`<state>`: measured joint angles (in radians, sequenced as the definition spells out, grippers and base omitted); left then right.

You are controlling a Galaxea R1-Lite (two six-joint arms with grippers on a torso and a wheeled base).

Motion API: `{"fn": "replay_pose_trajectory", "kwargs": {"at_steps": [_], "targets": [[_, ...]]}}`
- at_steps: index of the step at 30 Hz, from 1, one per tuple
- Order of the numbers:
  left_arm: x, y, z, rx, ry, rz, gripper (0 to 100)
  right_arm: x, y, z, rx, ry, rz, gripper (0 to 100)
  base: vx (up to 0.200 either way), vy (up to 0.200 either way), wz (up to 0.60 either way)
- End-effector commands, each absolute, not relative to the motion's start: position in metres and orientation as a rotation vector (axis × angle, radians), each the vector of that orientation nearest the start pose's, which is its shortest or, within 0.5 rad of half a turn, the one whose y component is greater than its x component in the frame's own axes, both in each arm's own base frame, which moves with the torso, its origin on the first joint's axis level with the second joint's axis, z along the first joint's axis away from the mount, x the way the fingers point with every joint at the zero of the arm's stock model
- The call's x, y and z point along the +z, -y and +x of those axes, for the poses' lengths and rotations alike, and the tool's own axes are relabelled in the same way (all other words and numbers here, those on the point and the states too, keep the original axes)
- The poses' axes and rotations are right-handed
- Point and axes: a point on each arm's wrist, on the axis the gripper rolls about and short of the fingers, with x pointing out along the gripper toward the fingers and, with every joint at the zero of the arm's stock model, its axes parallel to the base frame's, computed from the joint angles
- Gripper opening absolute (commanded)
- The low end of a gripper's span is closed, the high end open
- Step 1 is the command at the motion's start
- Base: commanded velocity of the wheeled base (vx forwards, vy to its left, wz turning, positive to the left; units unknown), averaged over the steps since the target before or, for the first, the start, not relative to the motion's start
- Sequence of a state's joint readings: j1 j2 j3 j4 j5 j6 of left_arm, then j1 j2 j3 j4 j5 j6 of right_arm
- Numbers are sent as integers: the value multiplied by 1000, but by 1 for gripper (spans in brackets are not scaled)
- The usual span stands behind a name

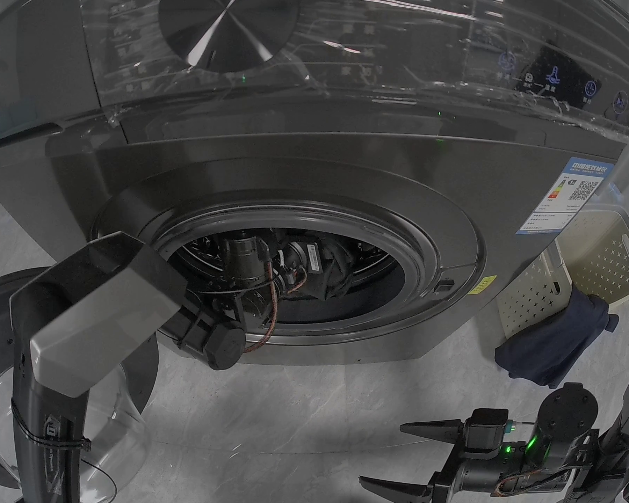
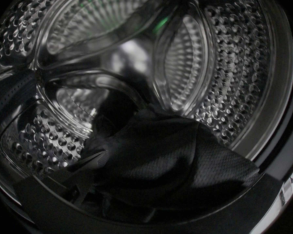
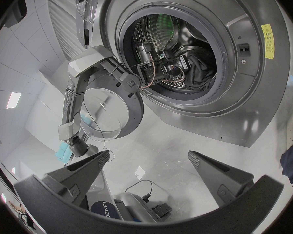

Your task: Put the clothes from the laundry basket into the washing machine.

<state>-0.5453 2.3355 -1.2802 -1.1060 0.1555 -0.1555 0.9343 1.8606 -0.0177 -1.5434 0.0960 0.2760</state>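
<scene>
The washing machine (image 1: pixel 468 197) stands with its round opening uncovered. My left arm reaches through that opening into the steel drum (image 2: pixel 237 65). A black garment (image 2: pixel 159 147) lies low in the drum, also seen from outside (image 3: pixel 202 70). My left gripper (image 2: pixel 146 156) is open; one finger (image 2: pixel 96 158) shows at its wide position, and the cloth drapes over the other. The cream laundry basket (image 1: pixel 601 253) sits to the machine's right with a navy garment (image 1: pixel 552 344) hanging over its front edge. Low over the floor, left of the basket, my right gripper (image 1: pixel 382 455) is open and holds nothing (image 3: pixel 146 155).
The machine's glass door (image 1: pixel 119 413) hangs swung out to the left near my left arm (image 3: pixel 104 114). Grey tiled floor (image 1: pixel 314 399) stretches in front of the machine. A yellow sticker (image 3: pixel 267 41) marks the front panel beside the door latch.
</scene>
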Motion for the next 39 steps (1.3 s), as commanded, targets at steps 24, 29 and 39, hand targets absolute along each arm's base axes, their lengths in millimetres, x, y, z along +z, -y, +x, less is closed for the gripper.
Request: {"fn": "replay_pose_trajectory", "kwargs": {"at_steps": [24, 29, 39], "targets": [[123, 245, 459, -318, 149, -256, 100, 62, -170, 120, 979, -458, 104, 100, 0, 0, 0], [118, 249, 430, -349, 51, -218, 100, 62, -170, 120, 979, -458, 104, 100, 0, 0, 0], [128, 222, 365, -427, -143, -113, 100, 63, -170, 120, 981, -455, 105, 100, 0, 0, 0]]}}
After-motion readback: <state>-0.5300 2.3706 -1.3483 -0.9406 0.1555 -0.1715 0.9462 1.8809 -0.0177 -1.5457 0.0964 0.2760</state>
